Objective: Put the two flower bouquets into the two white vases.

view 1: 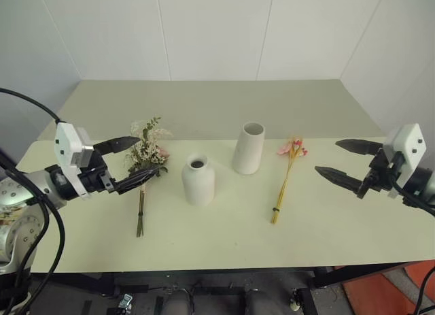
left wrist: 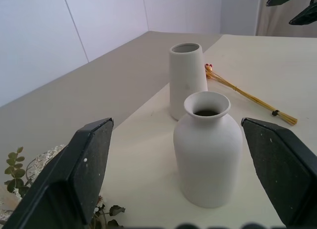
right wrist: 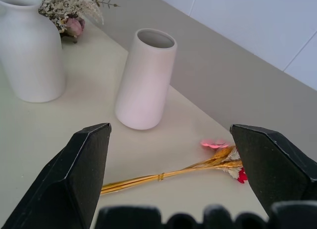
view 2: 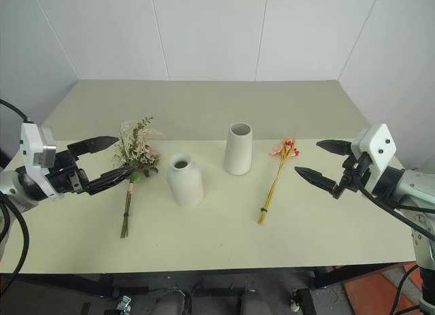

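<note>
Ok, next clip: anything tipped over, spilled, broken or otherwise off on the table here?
Nothing stands out. The tall vase and the bottle vase stand upright and empty. The bushy bouquet and the slim yellow bouquet lie flat on the table, intact. The left gripper and right gripper are open, holding nothing.

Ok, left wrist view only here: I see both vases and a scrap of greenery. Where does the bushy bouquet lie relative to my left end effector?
Observer: The bushy bouquet lies flat on the table, left of the bottle vase. The left end effector hangs open near its flower head, holding nothing.
Operator: Which way do the stems run?
Observer: Its dark stems point toward the table's near edge.
Operator: And the right end effector?
Observer: The right end effector is open and empty, right of the slim yellow bunch, not touching it.
</note>
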